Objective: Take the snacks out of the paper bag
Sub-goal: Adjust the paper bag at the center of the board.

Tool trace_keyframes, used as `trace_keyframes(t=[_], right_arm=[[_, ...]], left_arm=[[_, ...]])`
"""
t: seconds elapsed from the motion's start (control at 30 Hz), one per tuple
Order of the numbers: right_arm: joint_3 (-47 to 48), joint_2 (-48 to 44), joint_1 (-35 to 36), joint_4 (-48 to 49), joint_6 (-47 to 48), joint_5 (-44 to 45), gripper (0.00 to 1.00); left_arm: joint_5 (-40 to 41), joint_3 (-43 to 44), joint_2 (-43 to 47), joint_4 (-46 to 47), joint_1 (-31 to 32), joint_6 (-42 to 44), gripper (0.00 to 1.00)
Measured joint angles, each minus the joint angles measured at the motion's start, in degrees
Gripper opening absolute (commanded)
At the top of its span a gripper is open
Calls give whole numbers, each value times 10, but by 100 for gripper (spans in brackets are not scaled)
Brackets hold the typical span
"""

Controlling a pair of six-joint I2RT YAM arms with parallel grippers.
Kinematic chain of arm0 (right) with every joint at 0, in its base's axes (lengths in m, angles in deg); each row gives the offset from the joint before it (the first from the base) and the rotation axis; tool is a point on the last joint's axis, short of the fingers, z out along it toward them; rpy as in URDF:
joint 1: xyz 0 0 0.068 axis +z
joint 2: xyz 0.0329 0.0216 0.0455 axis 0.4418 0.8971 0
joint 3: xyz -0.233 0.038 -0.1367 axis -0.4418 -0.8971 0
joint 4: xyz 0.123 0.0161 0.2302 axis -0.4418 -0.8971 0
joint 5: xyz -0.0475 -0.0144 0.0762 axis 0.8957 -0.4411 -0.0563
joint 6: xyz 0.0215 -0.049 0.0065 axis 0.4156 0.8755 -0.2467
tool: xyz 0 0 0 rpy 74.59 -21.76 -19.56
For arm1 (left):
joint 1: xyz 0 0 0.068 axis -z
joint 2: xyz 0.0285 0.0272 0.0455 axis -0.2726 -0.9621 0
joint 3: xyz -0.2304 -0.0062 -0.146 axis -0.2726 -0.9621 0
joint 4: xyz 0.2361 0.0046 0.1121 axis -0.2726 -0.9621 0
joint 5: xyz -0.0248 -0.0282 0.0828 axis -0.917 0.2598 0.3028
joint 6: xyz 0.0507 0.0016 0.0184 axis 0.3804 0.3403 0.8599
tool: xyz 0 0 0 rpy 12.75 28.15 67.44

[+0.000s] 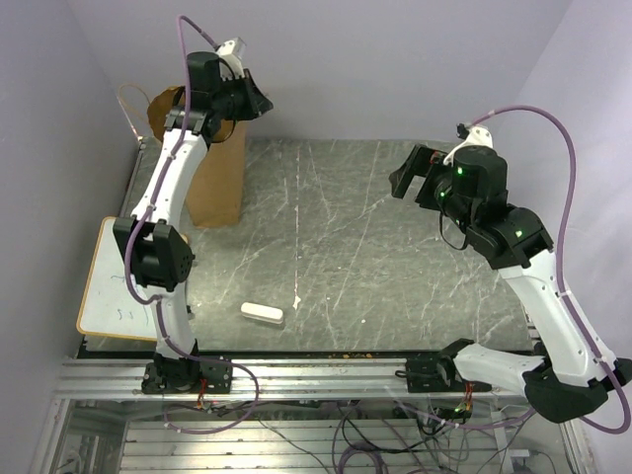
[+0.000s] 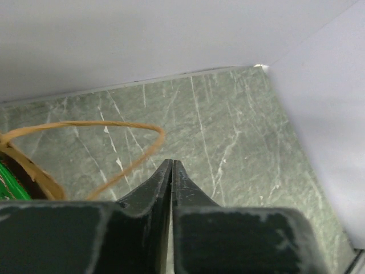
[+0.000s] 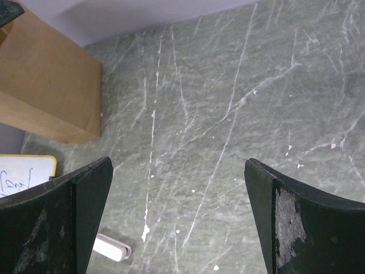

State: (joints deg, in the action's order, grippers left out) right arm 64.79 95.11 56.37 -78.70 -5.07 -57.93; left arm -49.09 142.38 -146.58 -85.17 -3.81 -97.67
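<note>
Left gripper [image 2: 172, 162] hangs above the bag [image 1: 215, 178] at the table's far left, jaws pinched together on nothing I can see. A green snack [image 2: 8, 184] peeks from inside. Right gripper [image 3: 178, 165] gapes empty. Nothing looks grabbed yet, so next it needs to open and reach in.

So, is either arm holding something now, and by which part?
Nothing that I can see. The left fingers are shut with nothing between them; the right fingers stand wide open and empty.

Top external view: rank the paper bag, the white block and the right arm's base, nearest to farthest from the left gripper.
1. paper bag, beside the left gripper, far left.
2. white block, near middle.
3. right arm's base, near right.
</note>
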Motion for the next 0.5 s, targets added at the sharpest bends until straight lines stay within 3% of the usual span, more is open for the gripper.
trace_keyframes(t=[0.13,0.37,0.5], right_arm=[[-7,-8,0,1,-7,-2,100],[-26,-23,0,-2,-19,-4,100],[-26,-23,0,-2,-19,-2,100]], left_arm=[[33,1,16,-22,16,22,65],[150,9,35,-60,19,37,76],[217,9,45,-75,17,47,74]])
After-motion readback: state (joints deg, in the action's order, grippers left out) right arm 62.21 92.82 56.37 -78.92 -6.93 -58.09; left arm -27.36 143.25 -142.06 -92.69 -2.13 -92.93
